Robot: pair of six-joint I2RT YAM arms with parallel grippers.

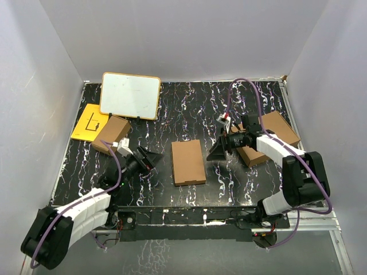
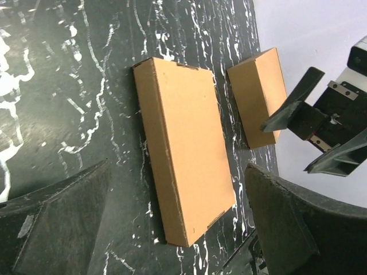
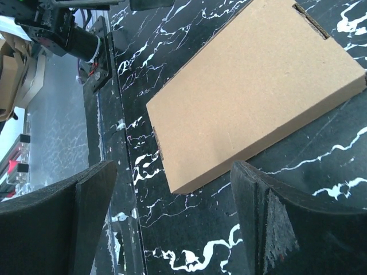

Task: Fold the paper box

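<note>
Black tabletop (image 1: 74, 172) veined with white stretches out ahead of me, closed in by pale walls (image 1: 183, 34) on three sides.

My left gripper (image 1: 152, 159) hangs low over the table with its fingers spread wide and nothing between them, pointing toward the middle. My right gripper (image 1: 221, 148) faces it from the other side, its fingers also apart and empty. Neither touches anything.

Between the two grippers lies the paper box (image 1: 188, 162), flat on the table near the front edge, with a short end toward me. Its lid is down and flush, so I cannot tell whether anything is inside. Through my right wrist camera I see a slot cut along one short edge and a small notch in the side wall. Through my left wrist camera the top looks smooth and level.

Farther out, a bigger brown box (image 1: 281, 129) sits on the right, partly under my right arm and closed as well. A small brown box (image 1: 112, 133) rests on the left just beyond my left arm, also shut. Behind it lies a yellow sheet (image 1: 87, 123) with a black line drawing, and a whiteboard (image 1: 131, 95) stands at the back, overlapping the sheet's corner.
</note>
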